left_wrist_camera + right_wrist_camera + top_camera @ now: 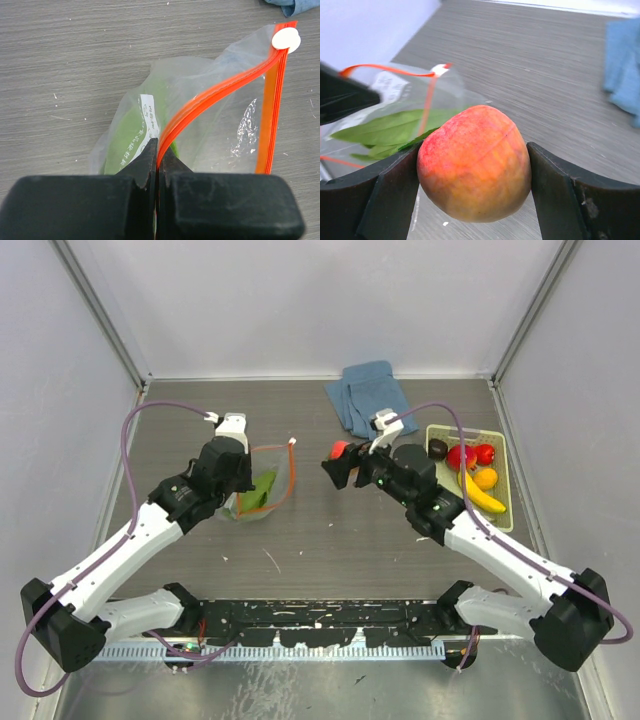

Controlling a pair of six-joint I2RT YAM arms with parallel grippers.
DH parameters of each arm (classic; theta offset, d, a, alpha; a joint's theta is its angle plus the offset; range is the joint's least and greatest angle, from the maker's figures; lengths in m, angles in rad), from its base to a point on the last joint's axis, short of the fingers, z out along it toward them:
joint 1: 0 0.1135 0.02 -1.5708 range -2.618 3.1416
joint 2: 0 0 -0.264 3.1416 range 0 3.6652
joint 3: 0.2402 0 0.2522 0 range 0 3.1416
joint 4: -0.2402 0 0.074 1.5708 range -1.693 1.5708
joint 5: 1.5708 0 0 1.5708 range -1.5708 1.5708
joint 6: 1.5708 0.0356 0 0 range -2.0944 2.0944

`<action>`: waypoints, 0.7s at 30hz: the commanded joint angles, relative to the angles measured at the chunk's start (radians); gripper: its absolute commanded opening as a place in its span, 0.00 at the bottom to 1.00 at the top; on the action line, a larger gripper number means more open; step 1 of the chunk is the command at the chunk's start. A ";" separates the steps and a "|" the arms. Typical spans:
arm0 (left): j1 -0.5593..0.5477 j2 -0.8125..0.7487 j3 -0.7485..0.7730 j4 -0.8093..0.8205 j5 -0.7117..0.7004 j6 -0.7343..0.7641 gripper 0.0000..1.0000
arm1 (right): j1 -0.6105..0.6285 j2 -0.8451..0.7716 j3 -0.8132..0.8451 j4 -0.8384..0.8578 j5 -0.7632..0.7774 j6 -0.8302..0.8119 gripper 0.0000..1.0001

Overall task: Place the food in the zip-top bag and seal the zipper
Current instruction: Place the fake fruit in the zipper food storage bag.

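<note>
Above the worktop (330, 540), near the bag (235, 130) | right hand (474, 150) clamped on peach (470, 175): light, rigid, smooth; best gripped at its widest girth | left hand (157, 150) pinched shut on zipper (215, 95) | film limp and slippery, so hold it by the stiffer strip | leafy green (125, 145) inside

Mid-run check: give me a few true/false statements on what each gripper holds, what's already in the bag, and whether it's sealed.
1. The left gripper is shut on the zipper. True.
2. The right gripper is empty. False: it is shut on the peach fruit.
3. The green leafy vegetable lies inside the zip-top bag. True.
4. The banana is in the bag. False: it lies in the basket.
5. The bag's mouth is sealed. False: the strip's two sides gape apart, meeting only at the white slider tab.
</note>
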 commanded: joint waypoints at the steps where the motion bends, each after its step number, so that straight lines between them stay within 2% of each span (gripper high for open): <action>1: 0.004 -0.010 0.003 0.067 0.010 0.002 0.00 | 0.082 0.035 0.057 0.206 -0.091 -0.059 0.56; 9: 0.004 -0.009 -0.001 0.072 0.028 0.002 0.00 | 0.175 0.179 0.104 0.389 -0.228 -0.079 0.55; 21: 0.004 -0.015 -0.007 0.084 0.056 0.004 0.00 | 0.183 0.396 0.121 0.659 -0.378 -0.104 0.54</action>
